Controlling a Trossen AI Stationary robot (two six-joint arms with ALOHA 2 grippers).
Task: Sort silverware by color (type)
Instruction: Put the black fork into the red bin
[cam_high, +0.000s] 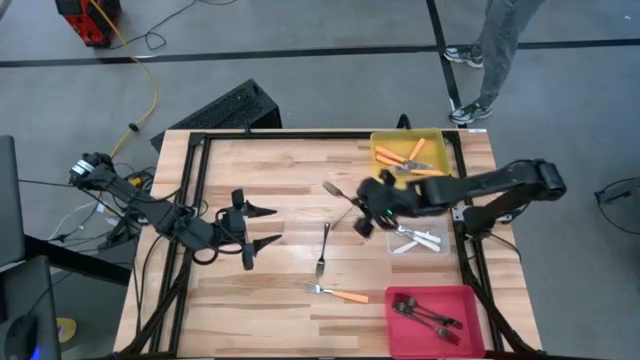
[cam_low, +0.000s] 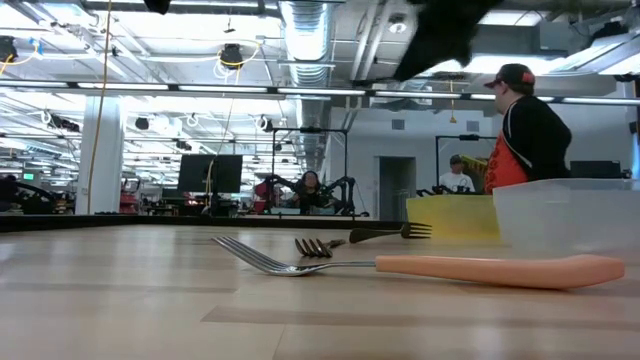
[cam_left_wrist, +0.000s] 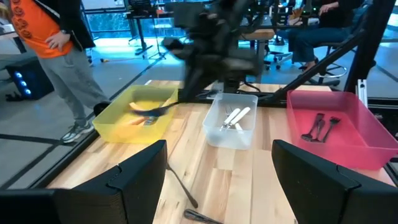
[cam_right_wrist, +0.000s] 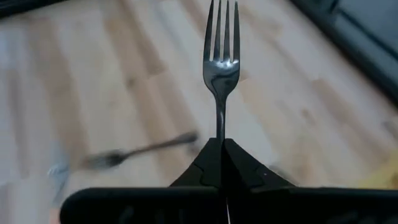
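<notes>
My right gripper (cam_high: 362, 208) hovers over the middle of the table, just left of the yellow bin (cam_high: 445, 142), shut on a grey metal fork (cam_right_wrist: 222, 68). My left gripper (cam_high: 268, 226) waits open over the left half of the table, touching nothing; its two fingers frame the left wrist view (cam_left_wrist: 217, 186). A second grey fork (cam_high: 323, 250) lies flat on the wood. An orange-handled fork (cam_high: 340, 294) lies flat nearer the near edge and fills the low view (cam_low: 480, 269). Other forks lie in the three bins. My right gripper pinches the grey fork's handle (cam_right_wrist: 221, 127) between its two shut fingers. The fork runs on in line with the fingers, tines (cam_right_wrist: 222, 31) pointing away from the gripper toward the table's far left. It is lifted clear of the wood.
Along the right side stand a yellow bin holding orange-handled forks (cam_high: 400, 155), a clear bin (cam_high: 440, 247) with pale forks (cam_high: 415, 240), and a red bin (cam_high: 470, 300) with dark forks (cam_high: 425, 315). A person (cam_high: 495, 55) stands beyond the far edge. Bare wood lies between the arms.
</notes>
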